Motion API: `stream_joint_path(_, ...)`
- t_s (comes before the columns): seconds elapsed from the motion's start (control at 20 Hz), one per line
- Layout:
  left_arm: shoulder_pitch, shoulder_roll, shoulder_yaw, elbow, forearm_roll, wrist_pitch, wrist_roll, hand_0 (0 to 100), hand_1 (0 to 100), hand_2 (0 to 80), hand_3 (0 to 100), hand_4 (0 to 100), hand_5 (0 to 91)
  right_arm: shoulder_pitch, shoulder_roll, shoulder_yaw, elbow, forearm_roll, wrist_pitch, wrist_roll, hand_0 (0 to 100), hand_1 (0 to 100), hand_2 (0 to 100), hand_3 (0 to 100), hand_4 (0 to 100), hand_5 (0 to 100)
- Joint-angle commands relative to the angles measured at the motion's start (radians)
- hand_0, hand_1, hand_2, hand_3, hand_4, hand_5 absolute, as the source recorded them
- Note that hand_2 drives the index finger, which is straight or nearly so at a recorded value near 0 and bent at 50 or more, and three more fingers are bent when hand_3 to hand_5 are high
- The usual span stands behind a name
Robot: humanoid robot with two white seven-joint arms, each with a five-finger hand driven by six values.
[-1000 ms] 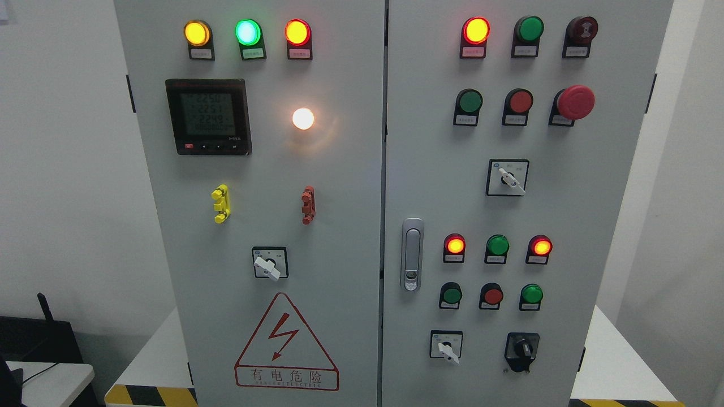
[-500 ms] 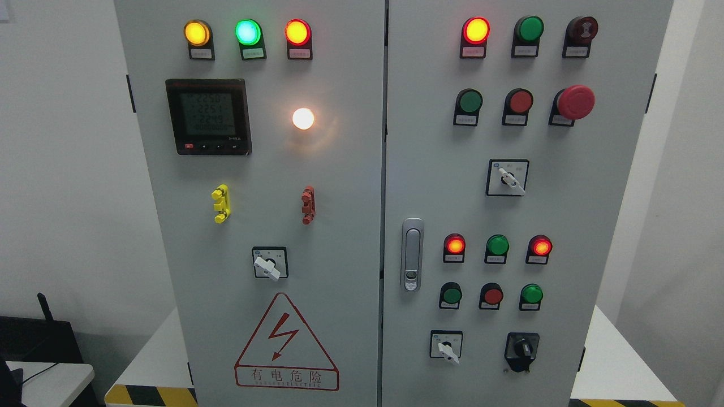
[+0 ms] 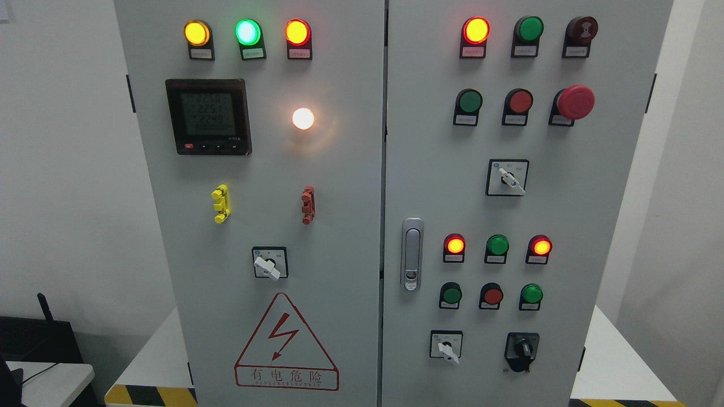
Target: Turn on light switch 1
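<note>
— Fingers? You see none; neither hand is in view, so their state cannot be told.
— And light switch 1?
— You cannot tell which: the rotary switch (image 3: 270, 263) sits below the lit white lamp (image 3: 303, 118), probably wired together.

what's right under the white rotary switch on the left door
Directly below the white rotary switch is a red triangular warning sign with a lightning bolt and Chinese text. Nothing covers it.

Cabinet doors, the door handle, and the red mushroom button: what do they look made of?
Cabinet doors: likely painted sheet metal, matte grey and flat. Door handle: probably metal, satin silver sheen. Red mushroom button: seemingly plastic, smooth and slightly glossy.
</note>
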Motion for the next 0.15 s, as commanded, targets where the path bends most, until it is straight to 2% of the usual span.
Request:
stream_joint_path(0.0, -0.001, -0.006, -0.004, 0.011, 0.002, -0.003, -0.002, 22, 0, 0.0, 0, 0, 0.0, 0.000, 0.000, 0.020, 0.000, -0.026, 0.000, 0.001, 12, 39, 0, 0, 0, 0)
stream_joint_path(0.1, -0.001, -0.006, -0.004, 0.011, 0.002, -0.003, -0.002, 22, 0, 0.0, 0, 0, 0.0, 0.000, 0.000, 0.020, 0.000, -0.026, 0.000, 0.001, 12, 39, 0, 0, 0, 0)
